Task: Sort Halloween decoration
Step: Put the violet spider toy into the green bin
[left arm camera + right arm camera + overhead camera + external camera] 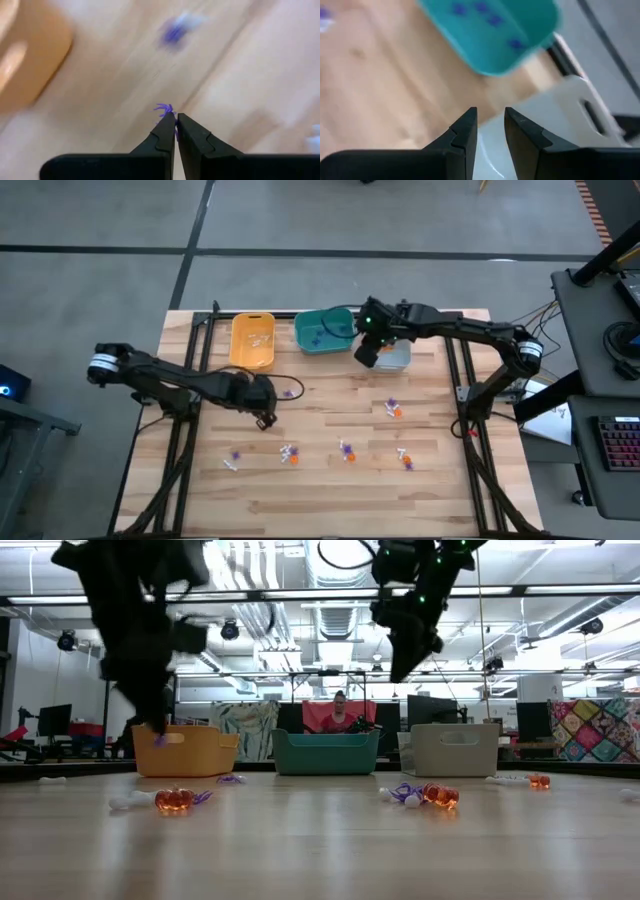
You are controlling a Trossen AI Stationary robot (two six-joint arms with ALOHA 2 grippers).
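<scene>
Small orange, purple and white Halloween decorations lie scattered on the wooden table, among them a purple one [290, 392], a cluster [393, 409] and a row near the front [346, 450]. My left gripper [266, 421] is at the table's left middle, shut on a purple trinket [164, 108]. My right gripper [367, 356] hovers at the back between the teal bin [325, 330] and the grey bin [395, 358], nearly shut. Purple trinkets lie inside the teal bin [485, 15]. My left gripper pinches the purple trinket between its two fingertips [169, 122]; only thin purple legs [161, 107] stick out past the tips. The fingers point steeply down from above. In the low view the trinket [158, 740] hangs at the fingertips, clear of the table.
The yellow bin [252, 340] stands at the back left, beside the teal one. Black frame rails [185, 430] run along both table sides. A person [340, 712] sits in the room behind the table. Bare wood lies at the table's middle [330, 405].
</scene>
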